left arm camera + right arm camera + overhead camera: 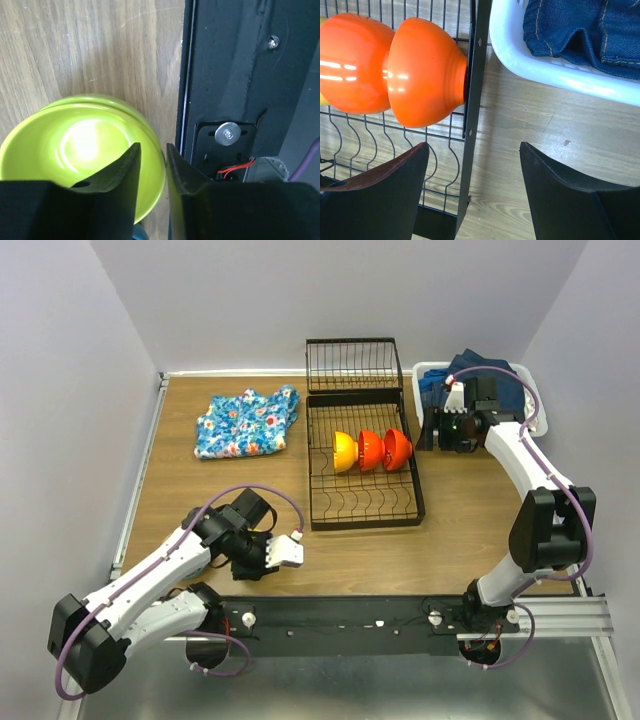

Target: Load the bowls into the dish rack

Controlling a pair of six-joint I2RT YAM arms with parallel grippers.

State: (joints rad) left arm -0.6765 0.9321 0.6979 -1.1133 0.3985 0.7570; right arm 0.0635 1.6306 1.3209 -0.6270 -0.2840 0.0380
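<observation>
The black wire dish rack (365, 505) stands mid-table and holds a yellow-orange bowl (345, 450) and two red-orange bowls (371, 449) on edge. My left gripper (262, 558) is low at the near table edge. In the left wrist view its jaws (153, 147) straddle the rim of a lime-green bowl (75, 145), one finger inside and one outside, closing on it. A bit of blue (140, 233) shows under that bowl. My right gripper (440, 430) is open and empty beside the rack's right side (472, 100), near the rightmost red-orange bowl (427, 70).
A white plastic basket (425, 375) of dark blue jeans (580, 30) stands right of the rack, close to my right gripper. A blue floral cloth (245, 422) lies back left. The black mounting rail (235, 75) runs right beside the green bowl.
</observation>
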